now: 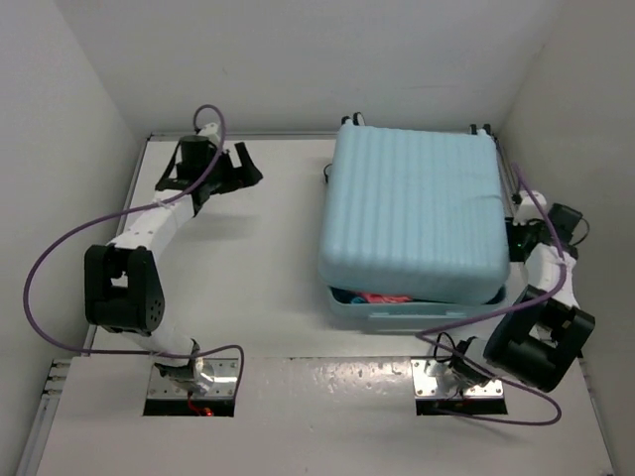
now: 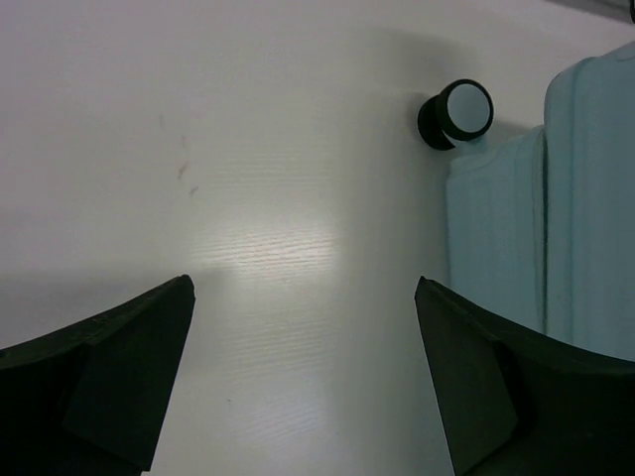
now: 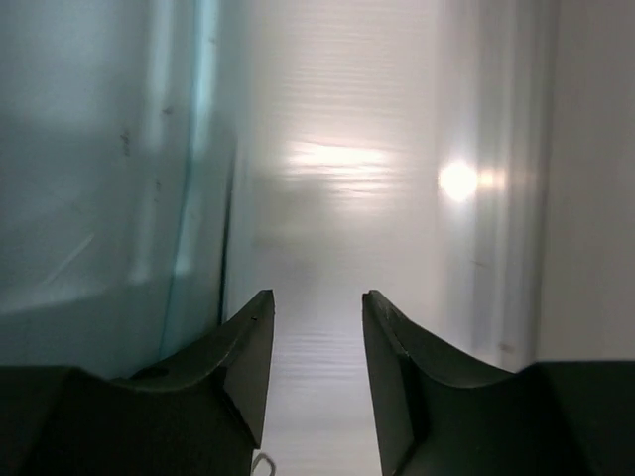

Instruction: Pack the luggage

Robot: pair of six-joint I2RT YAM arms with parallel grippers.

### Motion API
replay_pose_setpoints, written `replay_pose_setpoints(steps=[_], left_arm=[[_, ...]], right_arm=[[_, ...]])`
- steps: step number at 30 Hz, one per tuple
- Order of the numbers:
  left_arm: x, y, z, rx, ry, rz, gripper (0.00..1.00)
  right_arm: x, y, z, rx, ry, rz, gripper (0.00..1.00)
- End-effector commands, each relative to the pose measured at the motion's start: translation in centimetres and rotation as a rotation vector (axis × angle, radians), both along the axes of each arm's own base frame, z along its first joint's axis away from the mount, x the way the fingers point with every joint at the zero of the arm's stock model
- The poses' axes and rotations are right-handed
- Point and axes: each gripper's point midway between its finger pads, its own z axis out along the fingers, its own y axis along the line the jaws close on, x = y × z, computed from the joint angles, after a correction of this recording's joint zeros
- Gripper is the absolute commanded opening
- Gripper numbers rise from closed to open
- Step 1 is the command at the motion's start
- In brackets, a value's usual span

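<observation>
The luggage [image 1: 412,213] sits by the far right corner of the table [image 1: 268,297]. Its lid is almost down, but a gap shows along the near edge, and something red [image 1: 382,297] pokes out there. The right gripper [image 3: 317,297] is just beside the luggage's right side, its fingers partly apart with nothing between them. The left gripper [image 2: 303,288] is near the far left corner, fingers wide apart and empty. If the lid gets pushed down now, the red thing may get pinched and the lid may not shut. The right arm sits between the luggage and the wall [image 1: 566,119], so it could bump the luggage and slide it.
</observation>
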Motion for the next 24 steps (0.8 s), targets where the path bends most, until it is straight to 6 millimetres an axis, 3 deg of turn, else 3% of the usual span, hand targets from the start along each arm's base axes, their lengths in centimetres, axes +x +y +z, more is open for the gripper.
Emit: replay_pose_setpoints(steps=[1,3,4,6,7,8,9,11,13,14,15,16,17,18,21,24], left_arm=[[0.0,2.1,3.1,-0.116,-0.057,0.043,0.99],[0.2,3.9,3.6,-0.116,-0.07,0.082,0.99],[0.3,4.6,3.6,-0.115,-0.071,0.096,0.99],[0.2,6.1,4.4,-0.106,-0.096,0.125,0.99],[0.1,6.6,4.2,-0.106,-0.083,0.136,0.99],[0.0,7.1,4.0,-0.105,-0.072,0.148,0.99],[-0.1,7.7,3.9,-0.091,-0.062,0.166,0.99],[-0.5,9.8,5.0,-0.04,-0.096,0.233,0.99],[-1.1,11.5,6.0,0.016,-0.139,0.299,0.99],[-1.7,12.6,8.0,0.05,-0.202,0.355,0.99],[-2.1,13.2,8.8,0.063,-0.231,0.388,0.99],[-2.5,13.9,9.5,0.098,-0.26,0.412,0.99],[-3.2,14.8,10.7,0.124,-0.298,0.461,0.99],[-3.5,15.2,11.3,0.143,-0.314,0.482,0.99],[-4.7,16.5,11.4,0.214,-0.305,0.541,0.99],[-5.7,16.6,10.5,0.224,-0.272,0.549,0.99]], right_arm=[[-4.4,19.2,-2.2,0.539,0.165,0.402,0.44],[-4.0,21.6,-0.6,0.573,0.109,0.464,0.44],[-4.1,24.8,-0.1,0.582,0.11,0.56,0.45],[-4.0,28.7,2.0,0.614,0.05,0.685,0.46],[-2.8,30.4,4.1,0.64,-0.033,0.737,0.48],[-4.0,33.5,5.7,0.718,0.0,0.782,0.48],[-3.9,34.5,7.6,0.713,-0.076,0.837,0.48],[-3.7,35.3,9.4,0.705,-0.137,0.846,0.47],[-3.2,34.5,9.8,0.67,-0.2,0.803,0.42],[-3.0,33.6,10.9,0.656,-0.262,0.789,0.35],[-3.6,32.9,8.7,0.656,-0.238,0.752,0.32],[-3.0,31.9,10.6,0.6,-0.365,0.733,0.29],[-2.3,31.1,10.9,0.566,-0.425,0.702,0.28],[-2.0,30.0,9.1,0.527,-0.432,0.641,0.28],[-1.0,28.6,9.1,0.422,-0.505,0.613,0.44],[1.1,26.5,6.9,0.318,-0.468,0.523,0.44]])
